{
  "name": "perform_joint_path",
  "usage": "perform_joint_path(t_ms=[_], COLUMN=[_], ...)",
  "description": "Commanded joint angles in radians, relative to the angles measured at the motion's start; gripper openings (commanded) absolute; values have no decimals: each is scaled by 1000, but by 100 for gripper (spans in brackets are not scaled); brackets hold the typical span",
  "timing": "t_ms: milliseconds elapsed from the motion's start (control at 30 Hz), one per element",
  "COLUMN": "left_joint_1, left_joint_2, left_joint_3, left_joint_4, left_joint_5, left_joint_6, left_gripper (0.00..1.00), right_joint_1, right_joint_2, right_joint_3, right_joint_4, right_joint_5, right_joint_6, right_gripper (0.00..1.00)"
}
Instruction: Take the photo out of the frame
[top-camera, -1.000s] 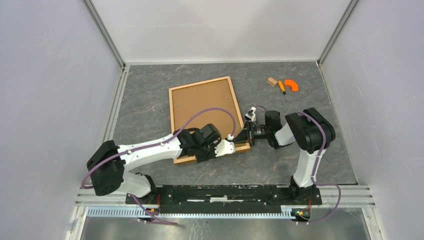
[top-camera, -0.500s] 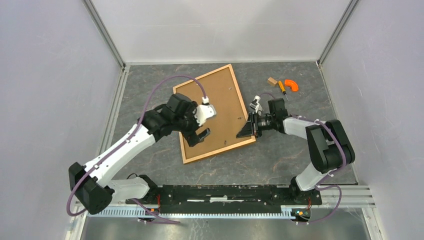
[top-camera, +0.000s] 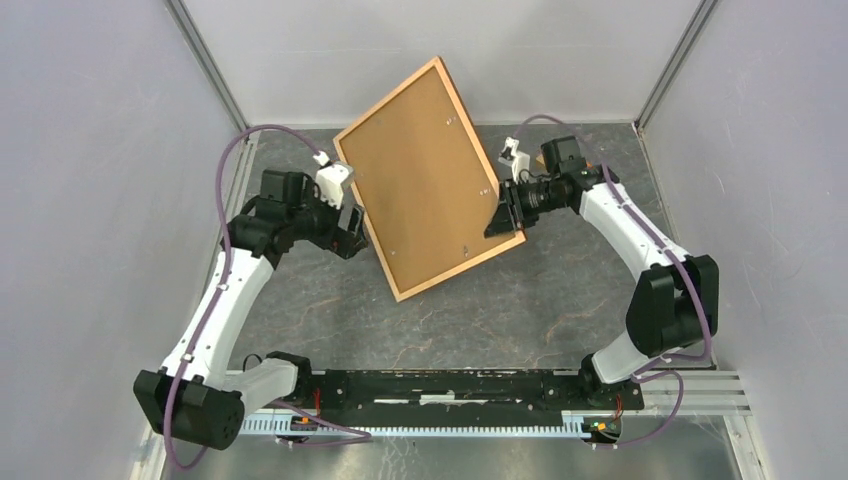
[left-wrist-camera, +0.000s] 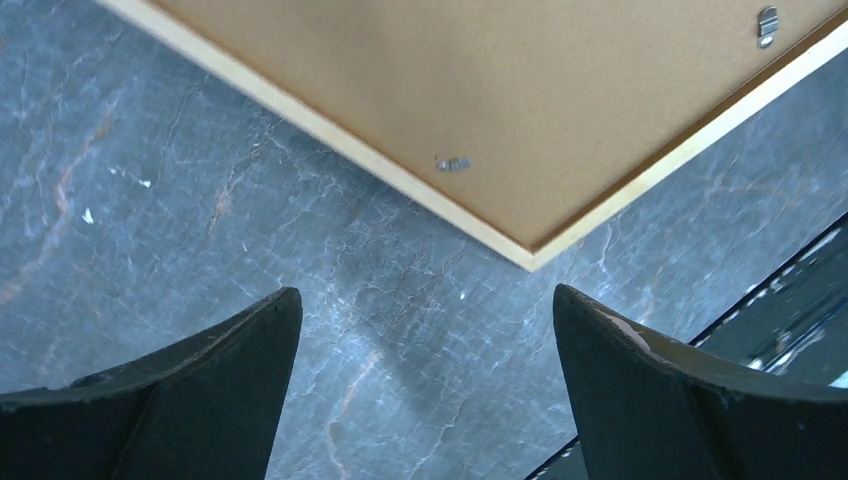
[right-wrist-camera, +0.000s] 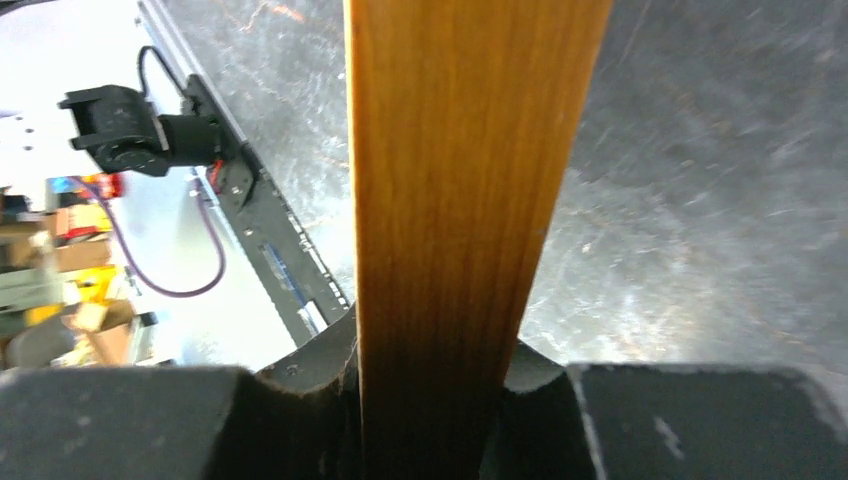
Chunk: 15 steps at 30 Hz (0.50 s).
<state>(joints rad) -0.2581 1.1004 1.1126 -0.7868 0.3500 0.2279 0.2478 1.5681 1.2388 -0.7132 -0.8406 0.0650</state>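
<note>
The left gripper (top-camera: 350, 233) hangs spread wide, holding nothing, with the frame (right-wrist-camera: 460, 200) just beside it at 3 o'clock, tilted, its backing board (top-camera: 425, 170) facing up. The right gripper (top-camera: 503, 215) is clenched on the frame's 3 o'clock edge.

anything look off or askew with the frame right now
Yes: the frame is raised and tilted, back side up, gripped only by the right gripper on one edge. The left gripper stands open beside it, touching nothing, so the hold looks lopsided.

The frame (top-camera: 430, 180) is tilted up, its brown back showing.
</note>
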Motion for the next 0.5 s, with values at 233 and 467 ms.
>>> perform_joint_path(t_ms=[233,467], left_joint_1=[309,492], left_joint_2=[-36,14], left_joint_3=[132,281], left_joint_4=[-11,-72], left_joint_5=[241,201], left_joint_6=[-272,-300], left_gripper=[100,100], right_joint_1=[30,148], right_joint_2=[-33,-5], right_joint_3=[409,595], right_joint_4=[-49,-74], right_joint_5=[319,578], right_joint_6=[-382,-509], right_gripper=[0,0])
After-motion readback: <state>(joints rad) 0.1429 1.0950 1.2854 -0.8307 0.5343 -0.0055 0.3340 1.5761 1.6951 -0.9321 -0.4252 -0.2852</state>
